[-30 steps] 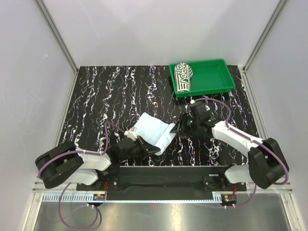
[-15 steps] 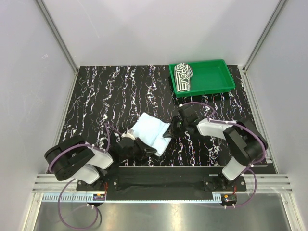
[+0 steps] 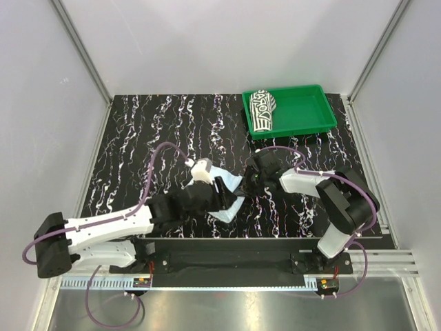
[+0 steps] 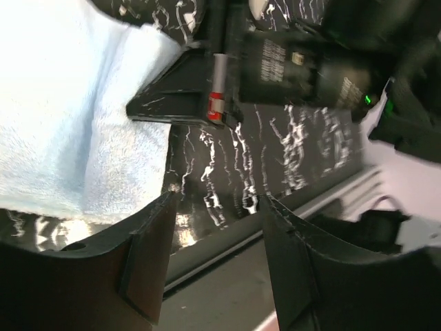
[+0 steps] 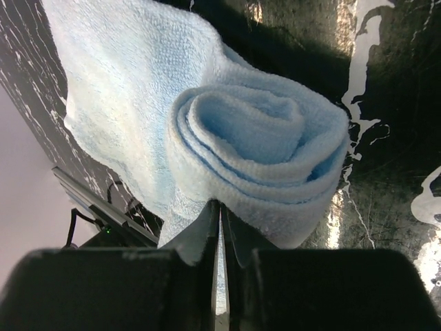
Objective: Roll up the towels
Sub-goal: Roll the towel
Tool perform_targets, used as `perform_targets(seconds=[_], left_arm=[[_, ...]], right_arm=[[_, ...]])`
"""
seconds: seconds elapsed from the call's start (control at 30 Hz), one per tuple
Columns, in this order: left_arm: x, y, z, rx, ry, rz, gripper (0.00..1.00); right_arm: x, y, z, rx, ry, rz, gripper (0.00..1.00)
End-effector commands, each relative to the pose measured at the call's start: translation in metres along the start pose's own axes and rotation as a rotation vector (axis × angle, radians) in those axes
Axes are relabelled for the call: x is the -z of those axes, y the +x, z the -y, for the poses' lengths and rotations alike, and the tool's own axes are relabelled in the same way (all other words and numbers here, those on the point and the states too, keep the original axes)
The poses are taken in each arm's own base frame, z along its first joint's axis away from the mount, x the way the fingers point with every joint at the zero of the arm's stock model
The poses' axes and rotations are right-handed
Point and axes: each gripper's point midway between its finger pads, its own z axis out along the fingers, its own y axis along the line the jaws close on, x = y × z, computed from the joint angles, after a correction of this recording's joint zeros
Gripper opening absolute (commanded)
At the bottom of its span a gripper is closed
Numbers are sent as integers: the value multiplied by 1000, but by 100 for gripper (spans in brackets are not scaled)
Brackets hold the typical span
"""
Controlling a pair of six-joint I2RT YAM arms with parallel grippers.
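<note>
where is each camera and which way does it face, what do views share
top external: high behind the robot, looking down at the table, left arm, right arm, striped towel in the tray
left wrist: low, facing the right end effector; own open left end effector in front
right wrist: close on the rolled blue towel, own fingers pinched on it
shared: both wrist views show the blue towel

Bright, even light; left wrist view motion-blurred.
</note>
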Motion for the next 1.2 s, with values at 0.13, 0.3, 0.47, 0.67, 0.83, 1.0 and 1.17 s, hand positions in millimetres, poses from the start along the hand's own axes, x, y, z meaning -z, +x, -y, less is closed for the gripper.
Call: perform_targets(seconds=[0.13, 0.3, 0.47, 0.67, 0.83, 1.0, 1.17], left_arm=[[4, 18, -13, -698, -253, 85, 58], [-18, 47, 3, -871, -228, 72, 59], [-37, 63, -2, -976, -271, 43, 58], [-54, 73, -15, -1047, -327, 22, 59], [-65, 78, -45, -1035, -410, -26, 62], [-61, 76, -63, -1003, -437, -41, 62], [-57, 78, -83, -1007, -485, -62, 63]], right_arm=[[-1, -1, 12, 17, 90, 12, 10], [1, -1, 13, 23, 100, 8, 10], [1, 2, 15, 22, 104, 3, 9], [0, 4, 17, 21, 106, -2, 9], [-1, 5, 19, 23, 110, -7, 9], [-3, 7, 22, 19, 116, -19, 8], [-5, 7, 23, 21, 121, -24, 8]])
